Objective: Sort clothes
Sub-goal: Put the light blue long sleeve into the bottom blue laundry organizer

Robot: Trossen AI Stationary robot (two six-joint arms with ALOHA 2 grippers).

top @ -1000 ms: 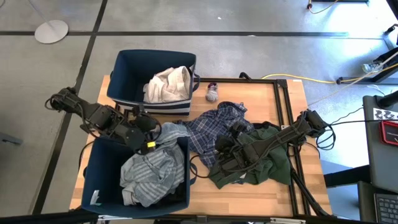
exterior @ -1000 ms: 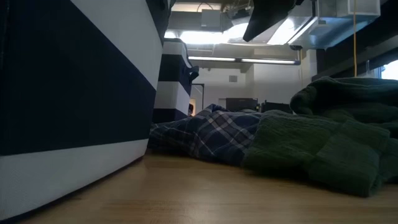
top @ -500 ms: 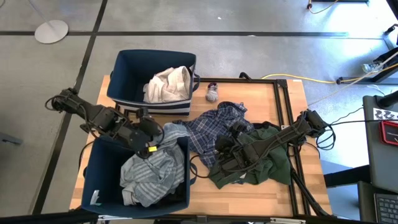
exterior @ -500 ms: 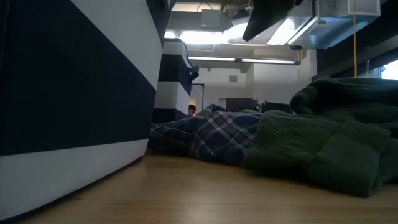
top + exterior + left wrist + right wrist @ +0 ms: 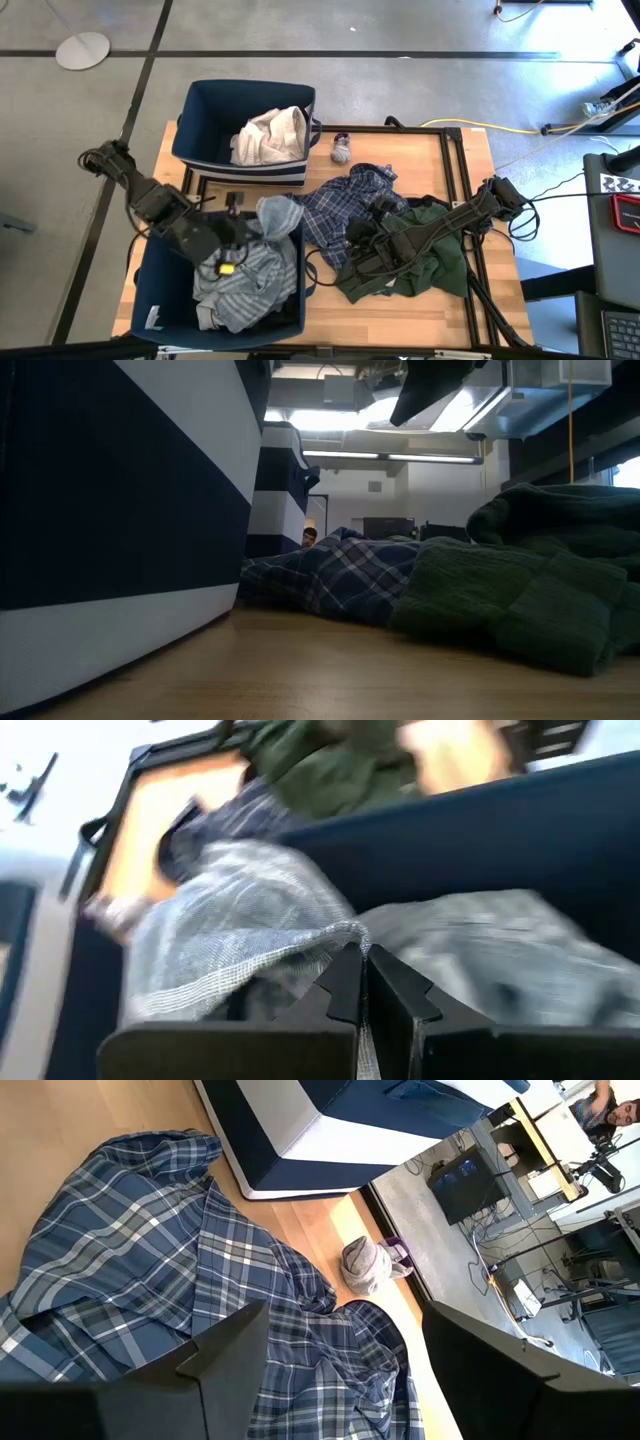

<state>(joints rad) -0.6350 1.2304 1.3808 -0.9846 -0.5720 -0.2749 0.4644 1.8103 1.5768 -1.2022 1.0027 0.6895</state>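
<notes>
Left tool [image 5: 243,232] pinches the grey-blue striped garment [image 5: 245,275] over the near bin [image 5: 150,290]; right tool [image 5: 362,238] waits on the clothes pile.

In the left wrist view the left tool's fingers [image 5: 340,982] are pressed together on a fold of the striped cloth, which lies mostly inside the near navy bin with one end draped over its rim toward the blue plaid shirt [image 5: 335,205]. The right tool rests with its fingers [image 5: 230,1345] spread wide apart, holding nothing, over the plaid shirt and just beside the dark green garment [image 5: 420,265] on the counter [image 5: 400,145]. The white garment [image 5: 270,135] lies in the far bin [image 5: 205,110]. The small grey sock [image 5: 341,150] lies on the counter beside that bin; its exact colour is hard to judge.
</notes>
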